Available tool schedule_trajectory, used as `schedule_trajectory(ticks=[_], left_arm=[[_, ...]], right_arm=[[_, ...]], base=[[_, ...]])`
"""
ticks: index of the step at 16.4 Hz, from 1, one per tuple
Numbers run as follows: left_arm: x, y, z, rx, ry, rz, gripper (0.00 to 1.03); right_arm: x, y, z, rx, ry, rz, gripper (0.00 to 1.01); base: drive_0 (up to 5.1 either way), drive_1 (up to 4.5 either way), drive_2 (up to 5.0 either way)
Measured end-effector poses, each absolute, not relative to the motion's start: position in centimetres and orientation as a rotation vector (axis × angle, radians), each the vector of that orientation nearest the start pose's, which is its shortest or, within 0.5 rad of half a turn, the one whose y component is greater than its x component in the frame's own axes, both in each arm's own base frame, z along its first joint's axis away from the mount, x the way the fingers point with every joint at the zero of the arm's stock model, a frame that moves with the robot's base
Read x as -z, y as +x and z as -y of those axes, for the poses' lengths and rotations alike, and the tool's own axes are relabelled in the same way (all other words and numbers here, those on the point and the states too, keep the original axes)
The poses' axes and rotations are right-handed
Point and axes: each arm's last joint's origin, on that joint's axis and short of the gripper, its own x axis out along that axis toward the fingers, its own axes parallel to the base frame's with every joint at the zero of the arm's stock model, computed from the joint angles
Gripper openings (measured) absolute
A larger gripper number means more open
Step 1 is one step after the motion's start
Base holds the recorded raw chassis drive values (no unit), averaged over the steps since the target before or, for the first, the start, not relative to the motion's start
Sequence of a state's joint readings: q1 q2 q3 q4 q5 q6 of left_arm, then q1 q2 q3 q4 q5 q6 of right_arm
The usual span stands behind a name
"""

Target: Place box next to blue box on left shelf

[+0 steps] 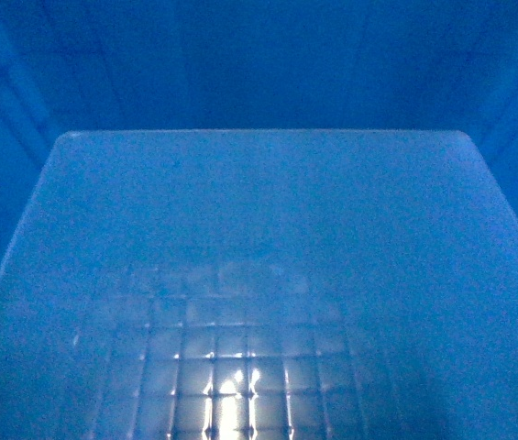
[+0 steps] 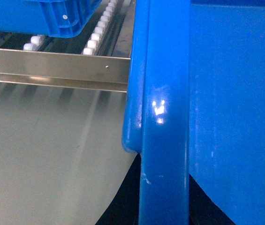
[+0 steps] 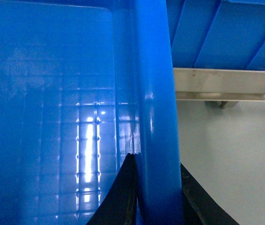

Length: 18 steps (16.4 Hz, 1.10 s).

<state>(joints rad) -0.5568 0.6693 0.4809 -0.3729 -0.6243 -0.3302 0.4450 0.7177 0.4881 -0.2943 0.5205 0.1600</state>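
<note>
The box (image 1: 259, 229), a large open blue crate, fills the head view with its glossy gridded floor and far wall. My left gripper (image 2: 165, 187) is shut on its thick left rim (image 2: 165, 93), one dark finger (image 2: 123, 201) outside the wall and one inside. My right gripper (image 3: 158, 187) is shut on the right rim (image 3: 153, 93) in the same way, its fingers (image 3: 123, 187) astride the wall. Beyond the left rim lies the left shelf (image 2: 97, 33), white rollers between rails. The blue box (image 2: 43, 16) rests on those rollers, apart from my box.
A metal front rail (image 2: 52, 68) runs across the shelf's near edge, just ahead of my box's corner. In the right wrist view another ribbed blue crate (image 3: 226, 33) sits above a metal rail (image 3: 221, 82). Grey floor (image 2: 38, 154) lies below.
</note>
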Motion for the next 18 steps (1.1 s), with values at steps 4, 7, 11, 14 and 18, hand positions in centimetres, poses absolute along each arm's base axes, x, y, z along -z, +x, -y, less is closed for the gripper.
schedule_trajectory(ticks=[4, 7, 11, 14, 18], left_arm=[[-23.16, 12.98, 6.09, -0.141, -0.011, -0.448, 0.08], [-23.15, 12.98, 6.09, -0.141, -0.010, -0.449, 0.08], [-23.12, 12.98, 6.08, -0.141, -0.009, -0.452, 0.08], [-23.14, 12.99, 6.09, -0.141, -0.010, -0.450, 0.08], [-23.12, 13.00, 6.10, -0.141, -0.008, -0.451, 0.08]], right_arm=[[-23.32, 14.50, -5.32, 0.109, -0.087, -0.457, 0.12], [-23.32, 14.50, -5.32, 0.110, -0.087, -0.457, 0.12], [-23.31, 14.49, -5.32, 0.110, -0.088, -0.458, 0.12], [-23.25, 14.58, -5.36, 0.109, -0.089, -0.461, 0.12], [-23.25, 14.58, -5.36, 0.110, -0.089, -0.461, 0.12]], base=[[0.0, 4.35, -4.3], [0.0, 4.35, -4.3], [0.1, 4.38, -4.3], [0.0, 4.38, -4.3], [0.0, 2.19, -2.1]])
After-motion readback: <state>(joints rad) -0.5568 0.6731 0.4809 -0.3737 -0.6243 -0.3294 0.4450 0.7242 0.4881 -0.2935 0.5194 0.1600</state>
